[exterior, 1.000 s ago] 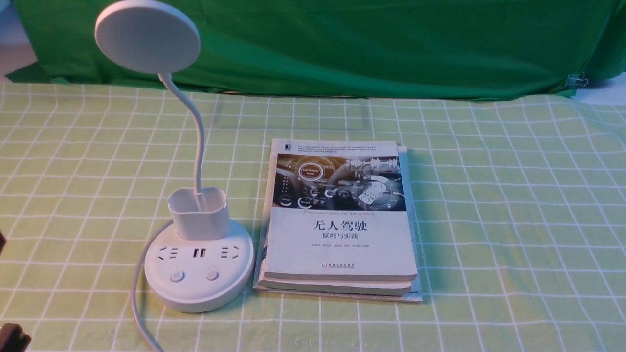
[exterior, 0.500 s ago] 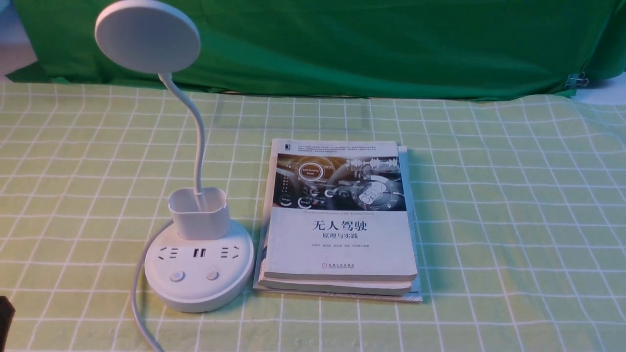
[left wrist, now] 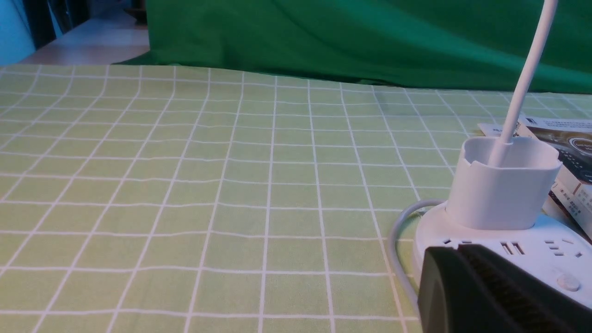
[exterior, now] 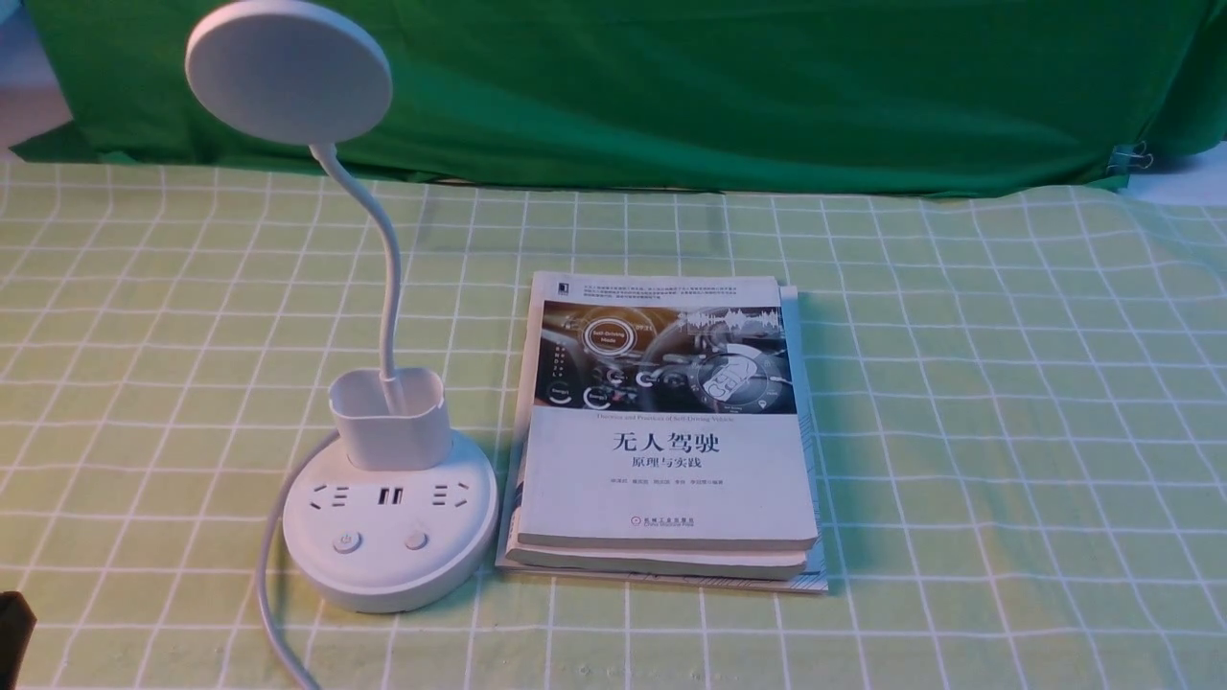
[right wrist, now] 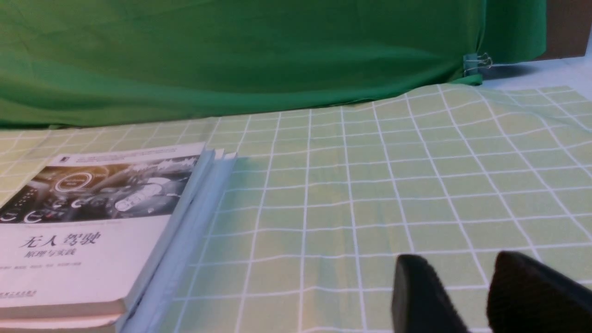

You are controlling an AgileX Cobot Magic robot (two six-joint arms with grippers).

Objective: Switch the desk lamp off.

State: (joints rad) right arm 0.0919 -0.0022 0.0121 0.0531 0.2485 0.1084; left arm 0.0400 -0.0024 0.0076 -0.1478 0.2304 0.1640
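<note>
The white desk lamp stands at the left of the table. Its round disc head (exterior: 288, 72) sits on a thin bent neck above a small cup holder (exterior: 390, 417). The round base (exterior: 388, 565) has sockets and two buttons (exterior: 345, 542); neither button glows. My left gripper (left wrist: 456, 247) is shut and empty, well off to the left of the base, toward the front, not touching the right button (left wrist: 568, 282). Only a dark corner of it (exterior: 14, 628) shows in the front view. My right gripper (right wrist: 455, 282) is open and empty over bare cloth, right of the book.
A stack of books (exterior: 666, 422) lies right beside the lamp base and also shows in the right wrist view (right wrist: 92, 231). The lamp's grey cord (exterior: 273, 613) runs from the base toward the front edge. A green backdrop (exterior: 671, 86) hangs behind the checked tablecloth (exterior: 1007, 431).
The left button's blue glow has gone out. The dark part of my left gripper at the lower left edge has shifted slightly.
</note>
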